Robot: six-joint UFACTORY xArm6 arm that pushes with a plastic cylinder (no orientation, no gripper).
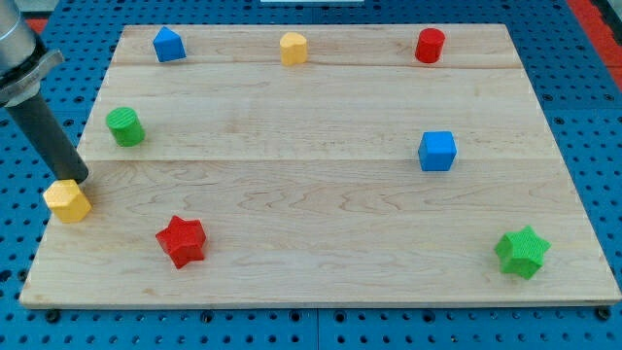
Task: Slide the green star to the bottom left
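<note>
Camera view, left to right: tip (pixel 80 179) touching yellow block (pixel 67 200) at wooden tabletop (pixel 311 224) left edge; green cylinder (pixel 124 126); red star (pixel 182 240); blue cube (pixel 437 151); green star (pixel 522 252), bottom right. No hand fitted; bare rod only.

— What do we have around the edges of the frame?

— We see a blue pegboard (pixel 583 117) dotted with rows of small dark holes, running along the left, right and bottom.

— And in the middle?

— We have a pale wooden board (pixel 321 204) of joined planks, its grain running left to right, evenly lit.

— Anything in the upper right corner?

— We make out a red strip (pixel 601 21) there.
</note>
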